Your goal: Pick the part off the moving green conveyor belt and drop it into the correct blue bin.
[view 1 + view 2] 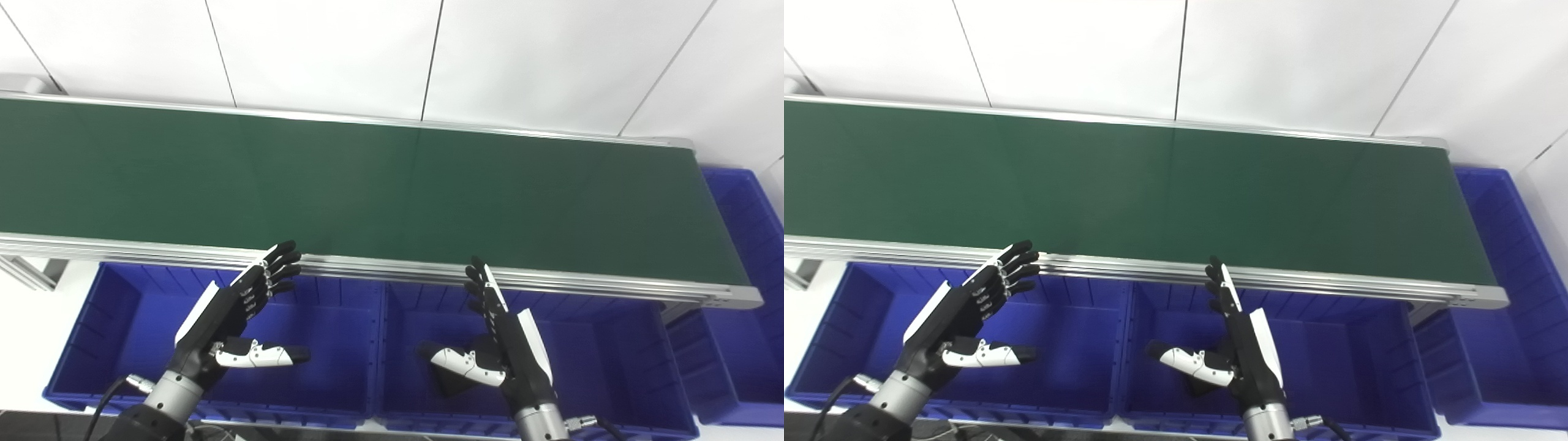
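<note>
Green belt (367, 184), seemingly unlabelled.

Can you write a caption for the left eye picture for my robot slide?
Two open black-and-white robot hands, left and right, hover over blue plastic bins beside a bare green conveyor belt.

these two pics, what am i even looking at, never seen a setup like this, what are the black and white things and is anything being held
Both pictures come from two cameras side by side on a humanoid robot's head, looking down at its work, so they show one scene from slightly different spots. The black and white things are its hands: the left hand and the right hand, both open with fingers apart, holding nothing. They hover over two blue bins, the left bin and the middle bin; a third bin sits at the far right end. Beyond them runs the green conveyor belt in a silver frame. No part shows on the belt. A dark shape lies in the middle bin under the right hand; I cannot tell what it is.
</note>
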You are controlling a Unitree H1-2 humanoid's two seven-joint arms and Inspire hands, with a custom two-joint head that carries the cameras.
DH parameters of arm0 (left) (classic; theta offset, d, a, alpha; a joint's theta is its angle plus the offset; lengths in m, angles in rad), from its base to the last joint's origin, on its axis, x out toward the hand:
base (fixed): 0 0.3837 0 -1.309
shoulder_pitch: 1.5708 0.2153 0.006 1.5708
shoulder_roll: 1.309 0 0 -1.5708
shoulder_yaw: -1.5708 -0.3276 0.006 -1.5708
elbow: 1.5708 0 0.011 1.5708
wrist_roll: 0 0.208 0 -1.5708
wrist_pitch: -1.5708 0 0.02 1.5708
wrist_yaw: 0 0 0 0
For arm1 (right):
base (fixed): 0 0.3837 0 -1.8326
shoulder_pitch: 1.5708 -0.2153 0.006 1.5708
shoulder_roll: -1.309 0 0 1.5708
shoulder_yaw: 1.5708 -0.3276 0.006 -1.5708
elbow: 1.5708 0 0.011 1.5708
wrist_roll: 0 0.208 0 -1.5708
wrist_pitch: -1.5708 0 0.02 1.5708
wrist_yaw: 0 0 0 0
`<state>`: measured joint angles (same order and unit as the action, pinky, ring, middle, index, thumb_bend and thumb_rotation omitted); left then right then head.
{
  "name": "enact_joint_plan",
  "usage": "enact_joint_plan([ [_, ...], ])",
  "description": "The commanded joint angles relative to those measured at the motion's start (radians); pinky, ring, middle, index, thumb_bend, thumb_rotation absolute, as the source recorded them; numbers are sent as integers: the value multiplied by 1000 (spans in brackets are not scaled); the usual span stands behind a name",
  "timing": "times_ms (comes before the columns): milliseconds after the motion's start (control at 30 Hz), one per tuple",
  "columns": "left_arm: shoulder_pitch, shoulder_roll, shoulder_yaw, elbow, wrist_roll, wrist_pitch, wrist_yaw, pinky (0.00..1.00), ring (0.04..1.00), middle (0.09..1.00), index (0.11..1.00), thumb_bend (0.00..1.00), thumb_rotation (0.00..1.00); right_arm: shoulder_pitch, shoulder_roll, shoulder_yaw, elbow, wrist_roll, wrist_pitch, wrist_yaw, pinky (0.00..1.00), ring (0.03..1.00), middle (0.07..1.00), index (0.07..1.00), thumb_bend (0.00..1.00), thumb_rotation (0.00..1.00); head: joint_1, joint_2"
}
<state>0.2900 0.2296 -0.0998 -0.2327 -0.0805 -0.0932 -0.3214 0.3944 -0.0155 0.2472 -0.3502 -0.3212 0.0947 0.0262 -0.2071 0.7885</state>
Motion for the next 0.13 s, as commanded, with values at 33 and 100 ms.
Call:
enact_joint_plan([
  [33, -1, -1, -2, -13, 15, -51, 12, 839, 872, 900, 919, 772, 114, 3, -8, 8, -16, 3, -81, -10, 891, 946, 976, 1000, 843, 354, 2, 1],
  [100, 3, 0, -2, -15, 6, -47, 9, 843, 878, 908, 919, 766, 106, 5, -10, 11, -19, 6, -74, -7, 899, 950, 980, 1000, 847, 351, -1, 0],
])
